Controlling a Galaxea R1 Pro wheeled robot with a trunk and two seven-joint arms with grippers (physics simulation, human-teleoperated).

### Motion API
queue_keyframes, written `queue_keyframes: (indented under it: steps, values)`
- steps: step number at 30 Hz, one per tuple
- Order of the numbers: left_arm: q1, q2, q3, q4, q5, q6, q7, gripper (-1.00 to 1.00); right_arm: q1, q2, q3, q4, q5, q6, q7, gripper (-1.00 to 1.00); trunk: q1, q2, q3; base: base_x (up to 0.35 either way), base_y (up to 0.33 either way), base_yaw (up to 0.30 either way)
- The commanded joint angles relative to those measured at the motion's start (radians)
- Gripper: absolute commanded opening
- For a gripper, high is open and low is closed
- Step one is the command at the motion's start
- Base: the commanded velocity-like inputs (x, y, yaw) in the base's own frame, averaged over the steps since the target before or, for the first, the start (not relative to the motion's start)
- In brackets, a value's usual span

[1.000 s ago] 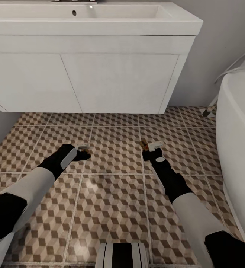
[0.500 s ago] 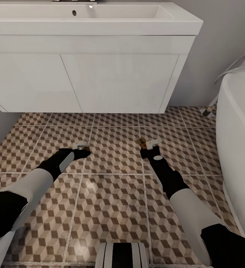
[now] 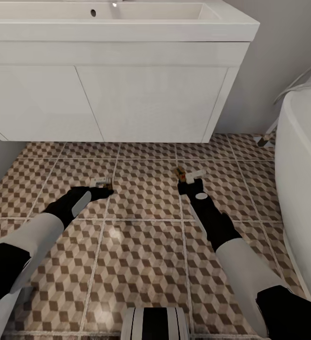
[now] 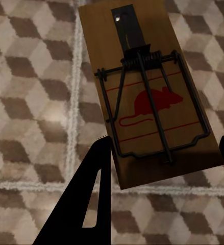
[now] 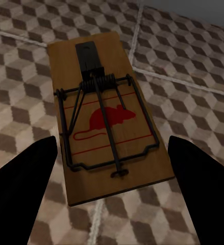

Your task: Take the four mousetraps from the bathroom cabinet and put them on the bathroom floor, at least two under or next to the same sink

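Brown wooden mousetrap (image 4: pixel 150 94) between the left gripper's (image 3: pixel 100 188) spread black fingers (image 4: pixel 89 196), above the cube-patterned bathroom floor (image 3: pixel 146 264); dark spring bar and red mouse print facing up. Whether the fingers touch its edges: cannot tell. Second mousetrap (image 5: pixel 107 117) held above the same tiles, between the right gripper's (image 3: pixel 189 179) wide-parted fingers (image 5: pixel 20 189), gripped at both edges. Seen from the head camera, both traps as small tan specks at the fingertips, the left one (image 3: pixel 101 181) and the right one (image 3: pixel 181 174) well apart, each a short way in front of the white vanity carrying the bathroom sink (image 3: pixel 127 21). White bathtub (image 3: pixel 301 179) off to the right.
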Motion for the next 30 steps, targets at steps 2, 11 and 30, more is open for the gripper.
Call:
queue_keyframes:
  steps: [2, 11, 30]
  values:
    - [-0.001, 0.001, -0.007, -0.002, 0.007, 0.004, 0.003, -1.0, 0.0, 0.0, 0.002, -0.007, 0.01, 0.009, -0.004, -1.0, 0.001, -0.001, -0.008, 0.0, 0.0, 0.0]
    - [-0.001, 0.0, -0.008, -0.048, 0.007, 0.005, 0.005, -1.0, 0.0, 0.0, 0.002, -0.011, 0.009, 0.01, -0.005, -1.0, 0.005, -0.003, -0.043, 0.0, 0.0, 0.0]
    - [-0.001, 0.002, -0.013, -0.125, 0.007, 0.023, 0.006, -1.0, 0.0, 0.0, 0.002, -0.011, 0.01, 0.009, -0.003, -1.0, 0.013, -0.007, -0.138, 0.0, 0.0, 0.0]
